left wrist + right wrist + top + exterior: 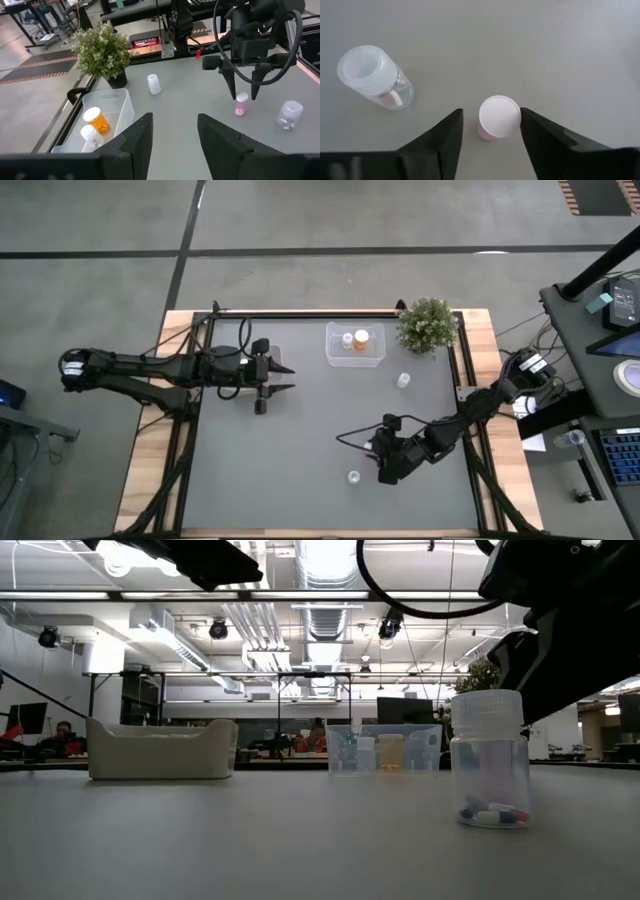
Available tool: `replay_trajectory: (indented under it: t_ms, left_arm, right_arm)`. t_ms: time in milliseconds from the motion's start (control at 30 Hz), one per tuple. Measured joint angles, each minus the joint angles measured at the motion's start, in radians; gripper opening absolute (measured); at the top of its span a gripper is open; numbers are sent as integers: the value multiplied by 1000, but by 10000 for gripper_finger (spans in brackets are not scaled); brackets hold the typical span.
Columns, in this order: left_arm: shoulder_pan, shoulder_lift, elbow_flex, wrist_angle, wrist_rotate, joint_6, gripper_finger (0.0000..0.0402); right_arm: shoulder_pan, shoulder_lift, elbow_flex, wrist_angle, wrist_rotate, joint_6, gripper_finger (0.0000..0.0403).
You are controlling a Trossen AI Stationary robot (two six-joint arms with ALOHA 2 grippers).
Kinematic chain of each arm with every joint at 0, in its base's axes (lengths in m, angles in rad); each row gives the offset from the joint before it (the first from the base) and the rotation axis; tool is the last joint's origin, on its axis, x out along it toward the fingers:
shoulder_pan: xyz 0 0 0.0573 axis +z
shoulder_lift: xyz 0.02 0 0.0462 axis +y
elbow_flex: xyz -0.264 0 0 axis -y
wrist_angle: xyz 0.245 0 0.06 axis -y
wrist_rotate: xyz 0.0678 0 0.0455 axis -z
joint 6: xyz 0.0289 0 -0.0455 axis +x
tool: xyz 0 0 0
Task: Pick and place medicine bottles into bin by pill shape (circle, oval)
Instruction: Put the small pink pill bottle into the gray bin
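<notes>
**Right gripper straddling pink bottle**

Right gripper (pixel 490 132) fingers apart either side of a white-capped pink bottle (pixel 496 117), upright mid-table; contact unclear. Clear ribbed-cap bottle (pixel 374 76) nearby holds pills. Clear plastic bin (pixel 354 346) holds two bottles. Left gripper (pixel 280 376) open, idle.

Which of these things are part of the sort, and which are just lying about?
Job: pink bottle between right gripper fingers; clear bottle beside it; lone bottle near plant; bin holding two bottles.
Lying about: plant; left gripper, waiting.
</notes>
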State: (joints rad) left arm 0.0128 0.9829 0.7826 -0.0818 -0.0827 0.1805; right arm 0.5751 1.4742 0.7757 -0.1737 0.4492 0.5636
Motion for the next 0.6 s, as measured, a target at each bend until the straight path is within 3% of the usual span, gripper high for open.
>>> replay_trajectory:
  t_ms: [333,600]
  left_arm:
    - [0,0,0,0,0,-17,141]
    - [-4,3,-1,-1,0,-32,141]
  right_arm:
    - [0,0,0,1,0,0,118]
    - [-8,-3,1,4,25,-30,119]
